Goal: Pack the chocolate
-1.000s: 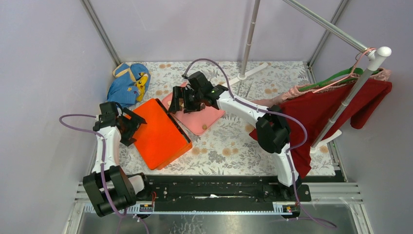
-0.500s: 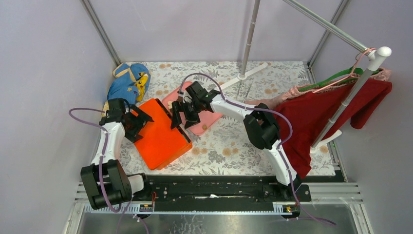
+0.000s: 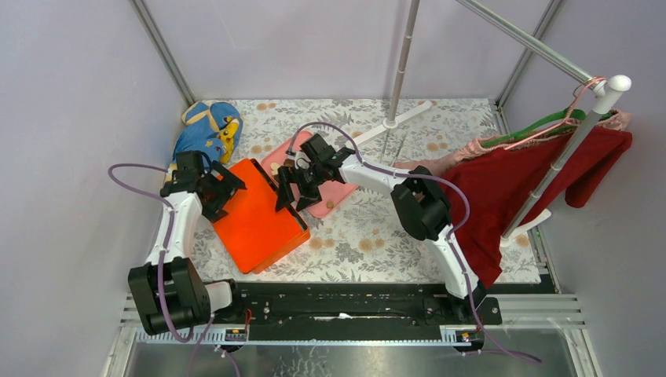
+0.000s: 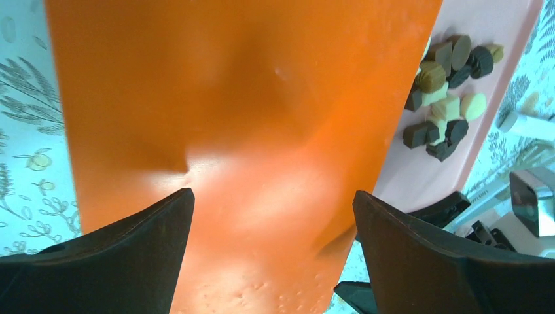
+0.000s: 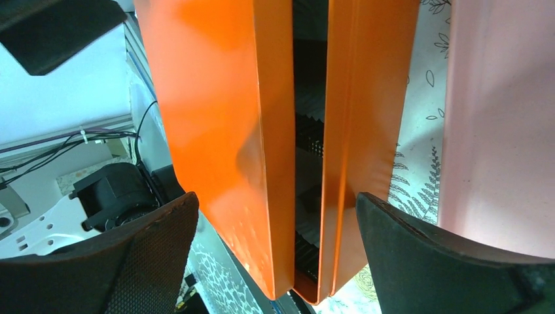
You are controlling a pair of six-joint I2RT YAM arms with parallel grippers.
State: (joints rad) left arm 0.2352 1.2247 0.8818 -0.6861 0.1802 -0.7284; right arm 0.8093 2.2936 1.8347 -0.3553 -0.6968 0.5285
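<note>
The chocolate (image 4: 445,98) lies in a loose clump on the pink tray (image 4: 419,176), its long axis running beside the right edge of the orange box (image 3: 259,214); single pieces face every way. The left end effector (image 3: 222,192) gapes wide over the box lid, holding nothing. The right end effector (image 3: 292,187), equally wide, straddles the box's slightly parted edge between box and tray. A blue bag (image 3: 206,133) sits far left on the surface (image 3: 377,236), with a red garment (image 3: 534,173) to the right.
</note>
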